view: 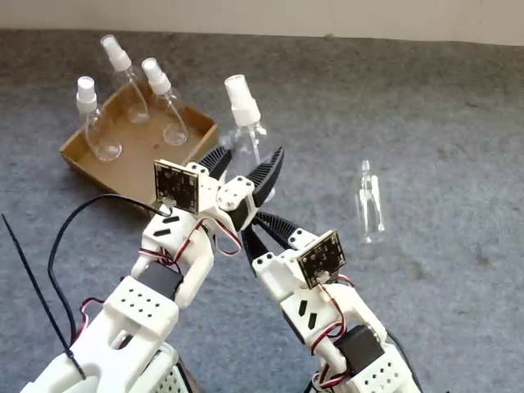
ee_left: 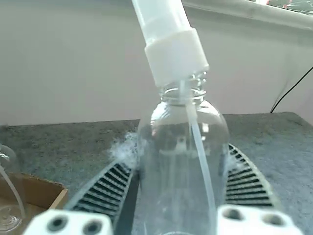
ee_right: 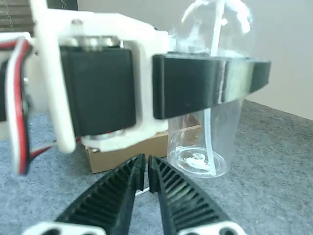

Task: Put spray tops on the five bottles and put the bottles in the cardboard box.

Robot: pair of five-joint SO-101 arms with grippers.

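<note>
Left claw [view: 248, 164] clenching round clear round-shouldered plastic bottle [view: 250, 141], holding it upright just beside right corner of shallow brown cardboard box [view: 102, 176]. White spray top [view: 241, 98] sitting tilted on its neck. Right claw [ee_right: 145, 164] pinching closed on nothing, held in air close beside left claw. Count: five bottles, four spray tops. Three topped bottles [view: 102, 135] standing inside box. One topless bottle [view: 370, 205] lying on grey carpeted worktop [view: 442, 115], well apart on right, bare carpet lying open all around it.
</note>
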